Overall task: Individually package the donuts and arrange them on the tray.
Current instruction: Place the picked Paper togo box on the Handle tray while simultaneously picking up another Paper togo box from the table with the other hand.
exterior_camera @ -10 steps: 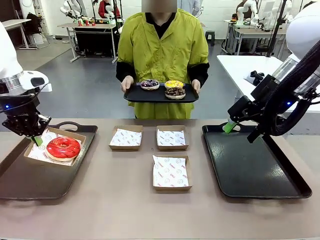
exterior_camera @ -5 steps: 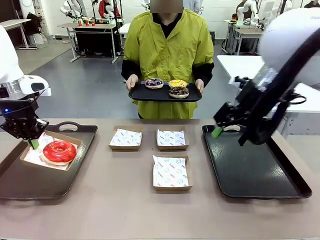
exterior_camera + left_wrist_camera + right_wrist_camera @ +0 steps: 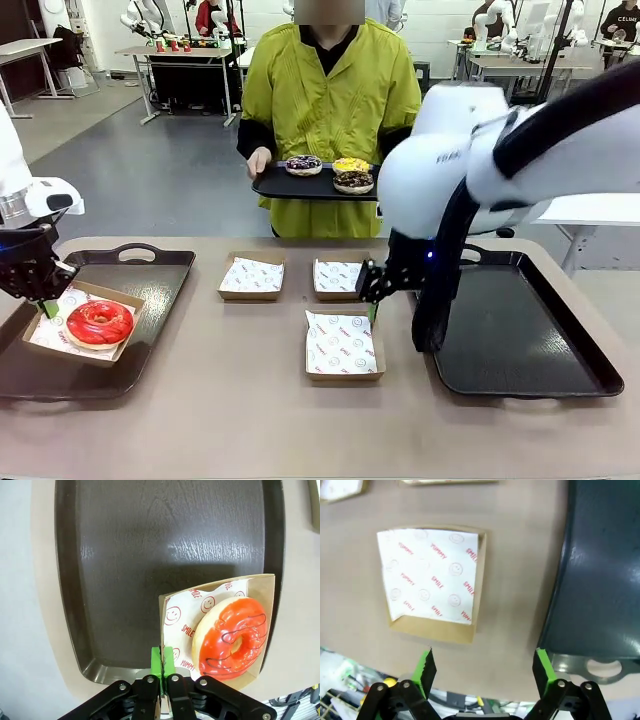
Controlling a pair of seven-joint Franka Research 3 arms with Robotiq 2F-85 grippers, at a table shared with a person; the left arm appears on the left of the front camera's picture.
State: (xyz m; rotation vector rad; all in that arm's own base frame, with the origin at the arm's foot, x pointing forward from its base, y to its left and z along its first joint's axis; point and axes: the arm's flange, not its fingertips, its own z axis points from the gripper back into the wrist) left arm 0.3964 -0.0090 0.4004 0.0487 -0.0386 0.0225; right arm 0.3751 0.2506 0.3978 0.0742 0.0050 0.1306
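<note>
Donuts: one of four looks packaged. The red-glazed donut (image 3: 99, 323) (image 3: 231, 637) sits in a paper-lined cardboard box (image 3: 128, 298) (image 3: 268, 600) on the left tray (image 3: 150, 290) (image 3: 150, 555), well left of the near empty box (image 3: 345, 378) (image 3: 481, 580). The left gripper (image 3: 45, 305) (image 3: 162, 660) has its pads together, pinched on that cardboard box's rim. In the wrist view the box lies across the tray's raised edge. Can't tell if it's flat or slightly lifted.

The sprinkled donut (image 3: 303, 164), yellow-iced donut (image 3: 351, 165) and chocolate donut (image 3: 352, 182) sit on the person's tray (image 3: 270, 185), well beyond the near empty box.

The right gripper (image 3: 372, 305) (image 3: 485, 665) is spread wide with nothing in it, hovering just above the near empty box's right side. The right tray (image 3: 520, 340) (image 3: 605, 570) is just right of the box. Two far boxes (image 3: 252, 275) (image 3: 343, 277) sit just beyond it, lined and unfilled.

My read on the step: first package is being parked on the left tray while the right arm lines up on the next box.

Next move, as I see it:
- Left: get the box fully inside the tray rim and flat, then let go.
- Right: straddle one cardboard wall, not just the loose liner. The wall is thin, so go gently.
</note>
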